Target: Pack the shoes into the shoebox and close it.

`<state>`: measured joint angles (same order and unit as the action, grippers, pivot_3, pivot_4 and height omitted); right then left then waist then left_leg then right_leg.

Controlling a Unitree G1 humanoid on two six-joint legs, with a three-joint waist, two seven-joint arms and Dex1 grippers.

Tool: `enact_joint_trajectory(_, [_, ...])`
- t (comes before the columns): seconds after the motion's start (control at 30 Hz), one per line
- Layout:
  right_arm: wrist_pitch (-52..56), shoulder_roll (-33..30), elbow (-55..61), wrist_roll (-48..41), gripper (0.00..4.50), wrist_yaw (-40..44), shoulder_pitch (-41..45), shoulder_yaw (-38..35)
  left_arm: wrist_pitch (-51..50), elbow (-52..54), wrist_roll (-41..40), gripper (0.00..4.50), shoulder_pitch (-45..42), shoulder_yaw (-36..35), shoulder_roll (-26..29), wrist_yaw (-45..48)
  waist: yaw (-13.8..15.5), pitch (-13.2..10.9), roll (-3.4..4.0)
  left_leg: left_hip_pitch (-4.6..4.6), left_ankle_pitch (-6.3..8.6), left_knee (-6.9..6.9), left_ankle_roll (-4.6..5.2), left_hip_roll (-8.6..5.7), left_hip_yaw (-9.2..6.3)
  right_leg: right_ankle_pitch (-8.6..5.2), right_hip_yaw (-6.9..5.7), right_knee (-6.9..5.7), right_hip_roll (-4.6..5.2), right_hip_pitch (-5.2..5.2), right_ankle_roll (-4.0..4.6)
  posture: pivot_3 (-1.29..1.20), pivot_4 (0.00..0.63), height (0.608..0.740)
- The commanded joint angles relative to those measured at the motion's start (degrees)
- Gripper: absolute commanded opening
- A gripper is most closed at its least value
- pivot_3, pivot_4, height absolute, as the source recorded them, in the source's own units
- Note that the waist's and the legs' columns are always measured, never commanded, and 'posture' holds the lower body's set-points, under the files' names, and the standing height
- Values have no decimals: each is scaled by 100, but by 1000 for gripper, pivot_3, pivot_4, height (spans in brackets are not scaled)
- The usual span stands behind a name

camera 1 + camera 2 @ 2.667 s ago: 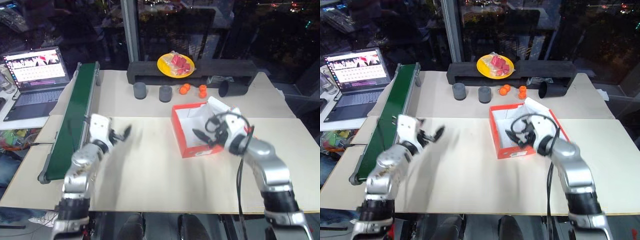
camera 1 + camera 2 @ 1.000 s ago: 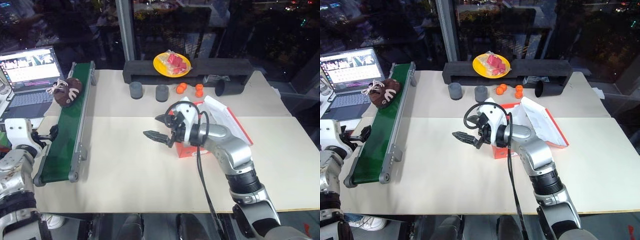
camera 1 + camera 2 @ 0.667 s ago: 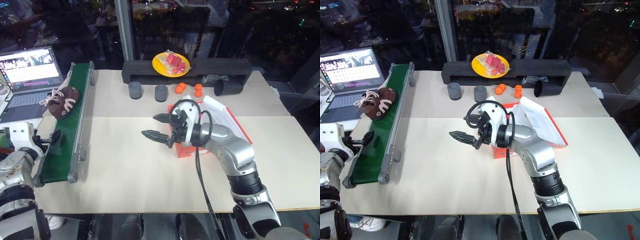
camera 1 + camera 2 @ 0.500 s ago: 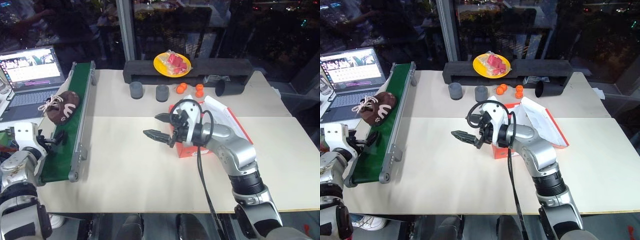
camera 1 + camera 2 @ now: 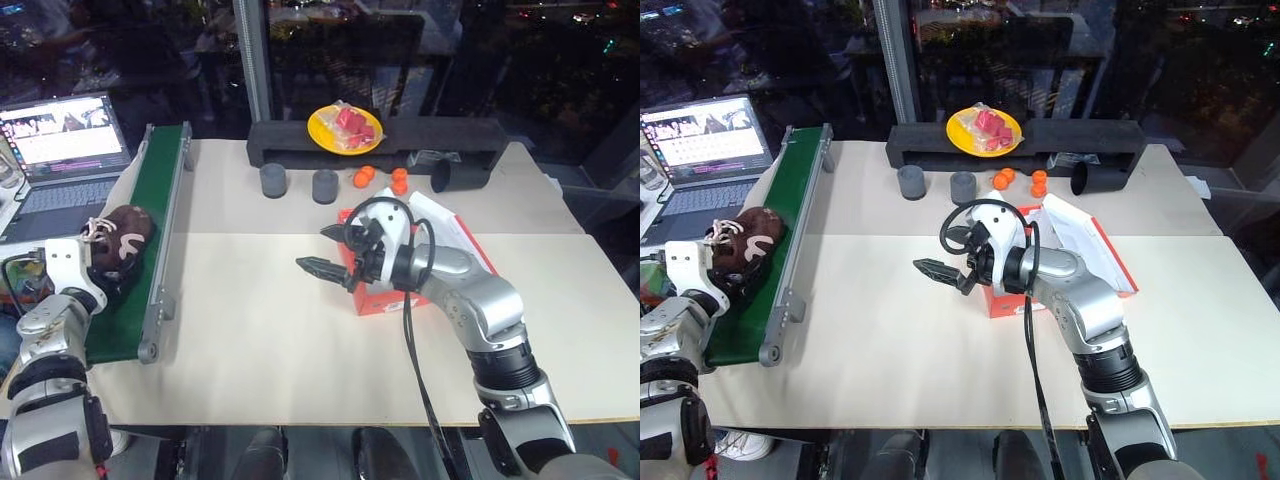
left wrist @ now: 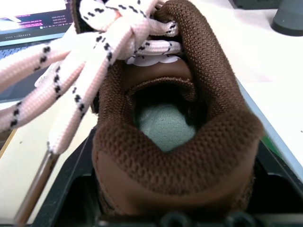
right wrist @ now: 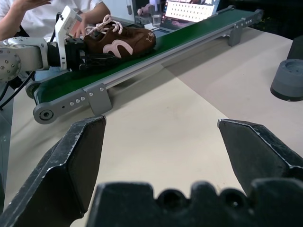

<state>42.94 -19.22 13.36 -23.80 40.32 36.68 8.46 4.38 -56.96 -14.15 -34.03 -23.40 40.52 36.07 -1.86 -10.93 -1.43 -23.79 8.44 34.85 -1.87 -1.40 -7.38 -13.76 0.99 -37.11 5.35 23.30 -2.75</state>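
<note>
One dark brown shoe (image 5: 118, 243) with cream laces lies on the green conveyor belt (image 5: 155, 205) at the left, near its front end. My left gripper (image 5: 95, 274) is shut on the shoe's heel (image 6: 175, 156); the right wrist view shows its fingers (image 7: 84, 53) clamped there. The red-orange shoebox (image 5: 386, 299) stands mid-table with its white-lined lid (image 5: 452, 232) raised, partly hidden by my right arm. My right gripper (image 5: 312, 250) hovers open and empty just left of the box, pointing toward the belt.
A laptop (image 5: 62, 150) sits left of the belt. Along the back are a yellow plate (image 5: 345, 129) of red items on a black bar, two grey cups (image 5: 272, 180), small orange balls (image 5: 365, 177) and a black cylinder (image 5: 462, 176). A person (image 7: 33, 12) is behind the belt's end.
The shoe has ridden down the belt toward its front end. My left gripper has moved in and shut on its heel. The right arm has moved up and sideways.
</note>
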Motion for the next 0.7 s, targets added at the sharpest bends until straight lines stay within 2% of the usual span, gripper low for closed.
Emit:
enact_joint_trajectory(0.03, [-3, -37, 247, -87, 4500, -50, 98, -113, -445, 1112, -325, 2646, -215, 115, -192, 200, 45, 1, -2, -1, -1, 1, -2, 0, 0, 0, 0, 1, 1, -1, 0, 0, 150, 740])
enact_joint_trajectory(0.17, [189, 320, 210, -536, 4500, -314, 280, -545, -1847, 3041, -1139, 2645, -673, 390, -769, 250, 105, -3, -13, -8, -2, 2, -3, 0, -2, 9, -2, 3, 0, 0, 15, 0, 150, 740])
enact_joint_trajectory(0.3, [1107, 1487, -239, -2598, 4500, -1633, 905, -2239, -2941, 4482, -1543, 2645, -606, 1104, -1269, 483, 7, -2, -15, -39, -9, 10, -16, -2, -10, 22, -5, 1, 1, 19, 25, 0, 150, 740])
enact_joint_trajectory(0.37, [1376, 1762, -547, -3380, 4500, -2314, 1134, -2832, -3364, 5062, -1763, 2645, -685, 1450, -1578, 466, -49, -2, -14, -32, -9, 1, -16, -3, -6, 24, 2, 0, 3, 18, 27, 0, 150, 740])
enact_joint_trajectory(0.6, [1274, 1632, -989, -3991, 4500, -3181, 1367, -3451, -3785, 5450, -1950, 2645, -1277, 1971, -2095, 586, -158, -5, -10, -38, -11, -2, -13, 9, 9, 29, 18, -25, -15, 55, 37, 0, 150, 740])
enact_joint_trajectory(0.7, [1237, 1374, -915, -4095, 4500, -3367, 1284, -3594, -3717, 5390, -1848, 2645, -1370, 2043, -2105, 690, -206, -5, -8, -50, -13, 3, -13, 8, 26, 28, 38, -44, -14, 81, 36, 0, 150, 740])
